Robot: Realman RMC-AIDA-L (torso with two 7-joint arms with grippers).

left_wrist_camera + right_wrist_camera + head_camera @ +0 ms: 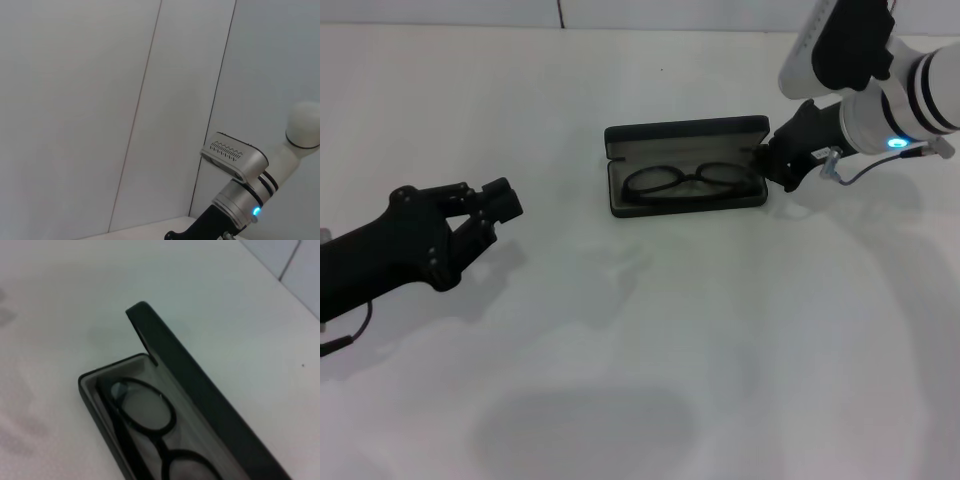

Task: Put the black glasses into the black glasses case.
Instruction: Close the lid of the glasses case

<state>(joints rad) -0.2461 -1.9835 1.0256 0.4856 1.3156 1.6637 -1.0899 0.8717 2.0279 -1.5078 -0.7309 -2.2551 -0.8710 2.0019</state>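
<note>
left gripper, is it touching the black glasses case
Apart. The head view shows the left gripper well off to the left of the black glasses case, with bare table between them.

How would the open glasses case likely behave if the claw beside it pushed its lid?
The glasses case looks rigid, so the lid would probably swing shut rather than bend. It seems light and sits on a smooth table, so it might slide.

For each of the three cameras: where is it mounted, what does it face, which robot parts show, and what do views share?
Head: looks down at the table; left gripper and right gripper both show.
Left wrist: faces the wall; the right arm shows.
Right wrist: close on the black glasses case; no robot parts.
Head and right wrist share the black glasses.
</note>
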